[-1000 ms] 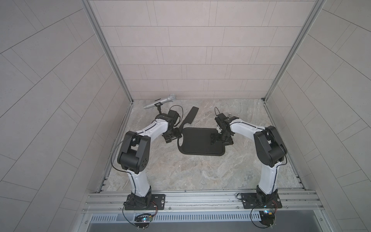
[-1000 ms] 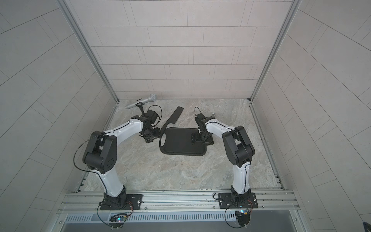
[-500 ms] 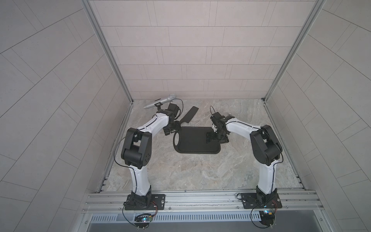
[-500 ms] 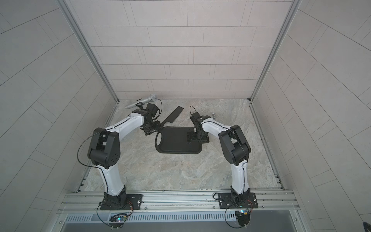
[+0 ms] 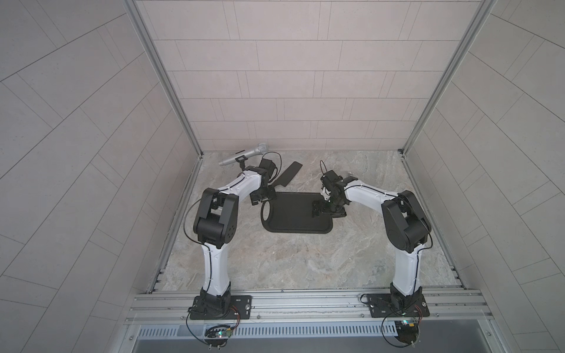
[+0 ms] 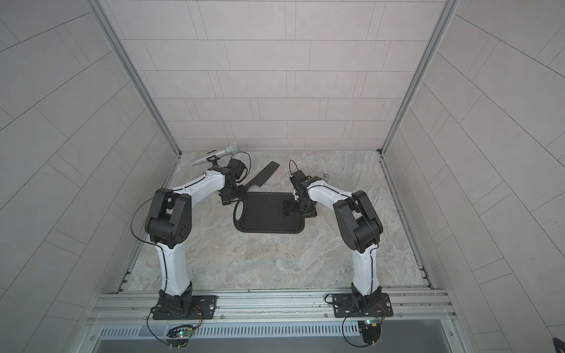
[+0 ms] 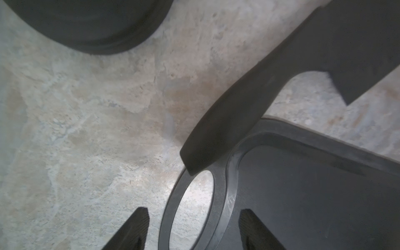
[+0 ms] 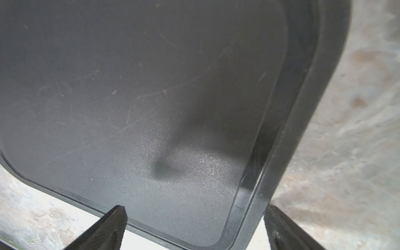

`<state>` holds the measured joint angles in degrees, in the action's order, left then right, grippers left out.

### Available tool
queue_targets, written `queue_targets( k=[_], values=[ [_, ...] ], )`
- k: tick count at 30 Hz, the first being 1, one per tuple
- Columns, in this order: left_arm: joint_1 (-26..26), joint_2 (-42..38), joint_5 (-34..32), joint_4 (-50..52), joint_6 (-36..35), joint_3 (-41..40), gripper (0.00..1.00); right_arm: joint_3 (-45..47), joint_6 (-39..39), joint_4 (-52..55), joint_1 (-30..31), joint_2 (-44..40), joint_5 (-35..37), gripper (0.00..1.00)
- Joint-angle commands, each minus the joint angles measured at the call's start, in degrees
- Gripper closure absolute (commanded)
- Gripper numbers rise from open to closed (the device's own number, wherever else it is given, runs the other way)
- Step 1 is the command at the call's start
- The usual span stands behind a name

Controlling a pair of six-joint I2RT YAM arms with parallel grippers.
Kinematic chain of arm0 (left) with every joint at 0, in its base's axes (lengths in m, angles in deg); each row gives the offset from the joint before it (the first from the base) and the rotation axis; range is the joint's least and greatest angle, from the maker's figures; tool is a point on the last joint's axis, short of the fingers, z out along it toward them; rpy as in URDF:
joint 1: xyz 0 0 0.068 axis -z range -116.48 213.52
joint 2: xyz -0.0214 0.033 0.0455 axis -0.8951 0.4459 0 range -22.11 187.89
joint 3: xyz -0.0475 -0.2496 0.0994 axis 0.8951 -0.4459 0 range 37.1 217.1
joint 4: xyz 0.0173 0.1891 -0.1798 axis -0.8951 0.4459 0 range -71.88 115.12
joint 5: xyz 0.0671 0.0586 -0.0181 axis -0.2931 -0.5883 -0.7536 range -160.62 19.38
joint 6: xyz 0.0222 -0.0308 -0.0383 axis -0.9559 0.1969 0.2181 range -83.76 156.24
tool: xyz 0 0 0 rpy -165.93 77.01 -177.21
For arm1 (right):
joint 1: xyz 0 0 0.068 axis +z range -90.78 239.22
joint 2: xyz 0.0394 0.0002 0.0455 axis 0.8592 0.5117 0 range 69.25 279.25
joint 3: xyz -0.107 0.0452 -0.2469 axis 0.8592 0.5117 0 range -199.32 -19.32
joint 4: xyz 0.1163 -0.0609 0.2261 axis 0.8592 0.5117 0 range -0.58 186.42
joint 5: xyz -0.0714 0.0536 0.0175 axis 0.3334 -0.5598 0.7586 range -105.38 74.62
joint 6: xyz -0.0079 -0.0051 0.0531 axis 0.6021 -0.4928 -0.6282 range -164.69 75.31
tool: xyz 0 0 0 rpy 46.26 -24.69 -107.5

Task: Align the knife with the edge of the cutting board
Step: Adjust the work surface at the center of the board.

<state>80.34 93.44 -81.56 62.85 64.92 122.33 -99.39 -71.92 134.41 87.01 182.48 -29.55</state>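
We can't make out any readable text, brand or number anywhere here. Up close, the flat matte-black plastic cutting board (image 8: 151, 86) shows only fine pale scratches, and the matte-black cleaver-shaped knife (image 7: 281, 71) is just plain dark surface. The small circuit boards with green lights (image 5: 220, 335) down by the arm bases are too tiny for us to read.

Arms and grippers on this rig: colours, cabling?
Both the left arm and right arm have white link shells, black joint housings and thin black cables looping at the wrists. The left gripper and right gripper are black, with tapering ribbed fingers.
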Motion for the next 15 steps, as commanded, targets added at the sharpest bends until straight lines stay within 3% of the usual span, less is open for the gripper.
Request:
queue_targets(
  k=[1,15],
  values=[
    [-0.29,-2.58,-0.32,1.49,0.75,-3.19,0.35,2.46,0.69,-2.51,0.46,0.66,-2.70,0.00],
    [-0.67,-0.09,-1.94,5.80,1.78,-5.79,0.51,5.49,1.93,-3.37,-0.37,0.11,-3.27,0.00]
  ],
)
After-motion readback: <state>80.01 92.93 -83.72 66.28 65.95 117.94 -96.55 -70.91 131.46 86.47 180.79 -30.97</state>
